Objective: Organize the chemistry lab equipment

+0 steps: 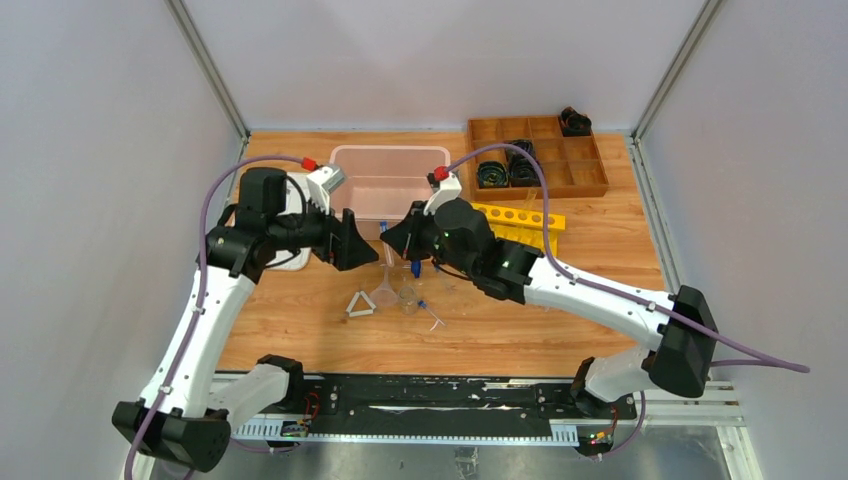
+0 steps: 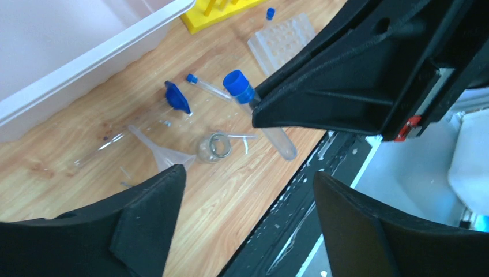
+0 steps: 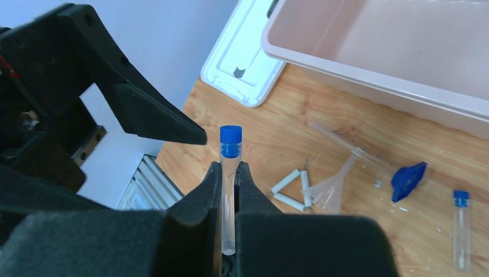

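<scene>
My right gripper point(image 3: 229, 168) is shut on a clear tube with a blue cap point(image 3: 230, 151) and holds it above the table, cap toward the back. The left gripper point(image 2: 249, 173) is open and empty, a short way from the cap point(image 2: 235, 82). On the wood below lie a clear funnel point(image 2: 167, 153), a small clear jar point(image 2: 213, 146), a white triangle point(image 3: 294, 190), another capped tube point(image 3: 460, 231) and a blue piece point(image 3: 408, 179). A clear tube rack point(image 2: 282, 40) lies beyond them. The top view shows the triangle point(image 1: 360, 305) and the funnel point(image 1: 385, 290).
A clear plastic bin point(image 1: 388, 180) stands at the back centre, its white lid point(image 3: 245, 57) left of it. A yellow rack point(image 1: 520, 220) lies right of the bin. A wooden divided tray point(image 1: 590, 165) with black coiled bundles sits at the back right.
</scene>
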`<state>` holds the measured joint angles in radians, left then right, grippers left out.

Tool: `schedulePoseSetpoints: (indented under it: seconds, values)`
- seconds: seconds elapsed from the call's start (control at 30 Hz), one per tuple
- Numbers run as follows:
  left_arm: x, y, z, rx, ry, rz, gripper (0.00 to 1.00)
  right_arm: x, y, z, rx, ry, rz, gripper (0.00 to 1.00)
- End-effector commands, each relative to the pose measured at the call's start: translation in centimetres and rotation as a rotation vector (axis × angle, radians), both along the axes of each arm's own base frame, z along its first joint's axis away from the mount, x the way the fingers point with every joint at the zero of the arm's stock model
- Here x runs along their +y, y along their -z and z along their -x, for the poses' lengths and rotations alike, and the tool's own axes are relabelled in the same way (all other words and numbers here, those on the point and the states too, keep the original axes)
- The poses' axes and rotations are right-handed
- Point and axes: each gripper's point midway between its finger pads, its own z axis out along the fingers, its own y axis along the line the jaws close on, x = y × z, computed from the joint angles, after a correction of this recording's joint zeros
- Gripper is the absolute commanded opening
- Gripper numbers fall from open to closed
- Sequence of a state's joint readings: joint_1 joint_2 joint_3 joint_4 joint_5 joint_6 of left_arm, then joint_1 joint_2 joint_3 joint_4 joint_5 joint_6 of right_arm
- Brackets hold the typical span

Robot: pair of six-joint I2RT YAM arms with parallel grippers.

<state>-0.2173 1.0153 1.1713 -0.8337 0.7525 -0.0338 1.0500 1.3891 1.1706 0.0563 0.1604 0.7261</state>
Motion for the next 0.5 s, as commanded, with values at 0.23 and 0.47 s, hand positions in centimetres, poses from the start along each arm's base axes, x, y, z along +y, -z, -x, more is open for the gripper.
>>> schedulePoseSetpoints:
  seconds: [0.23, 0.47]
  values:
    - [-1.3, -1.0, -0.2, 0.011, -0.025, 0.142, 0.7, 2.2, -7.0, 1.1, -0.093, -0.023, -0.188, 0.0]
    - [-2.4, -1.1, 0.0, 0.101, 0.043, 0.197, 0.48, 3.0, -6.5, 1.0, -0.089, -0.013, -0.198, 0.0]
